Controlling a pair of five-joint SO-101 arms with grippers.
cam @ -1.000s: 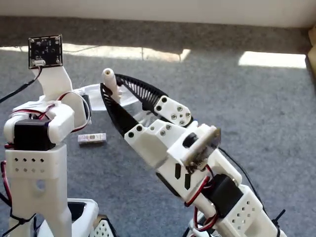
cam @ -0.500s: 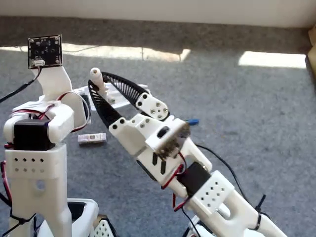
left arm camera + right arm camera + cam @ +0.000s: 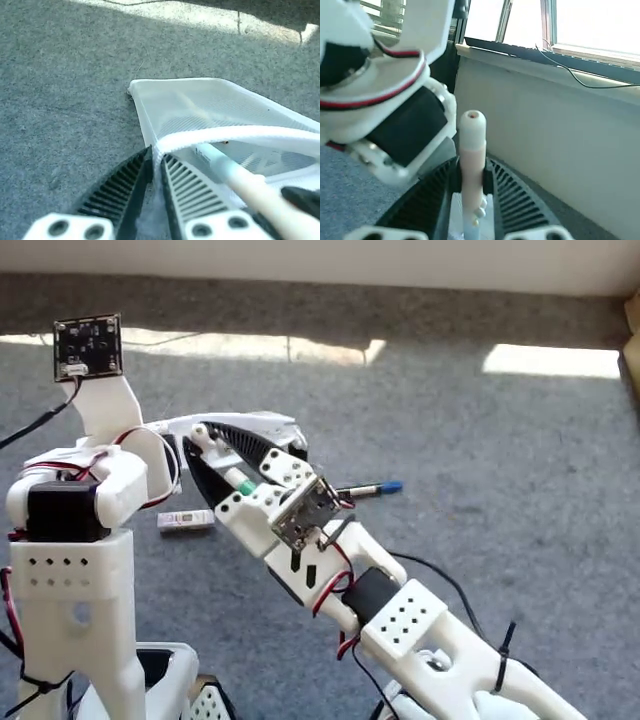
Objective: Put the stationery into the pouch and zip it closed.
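**A:** Left wrist view first. My left tool (image 3: 154,156) is clamped on the rim of the pouch (image 3: 200,102) and lifts the mouth off the carpet (image 3: 60,75). Where is the pen?

**B:** The pen (image 3: 232,175) is gripped between the jaws of my right tool (image 3: 471,167). Its front end is just inside the mouth, under the rim.

**A:** Which way does it point?

**B:** Its long axis runs along the jaws. The free end sticks out past their tips, toward the closed far end of the pouch.

**A:** Then I think you should push along that same axis, low and flat, so it does not catch the mesh. Release only when most of the barrel is inside. I will hold the rim steady.

**B:** Agreed. A blue pen (image 3: 365,489) waits on the carpet.
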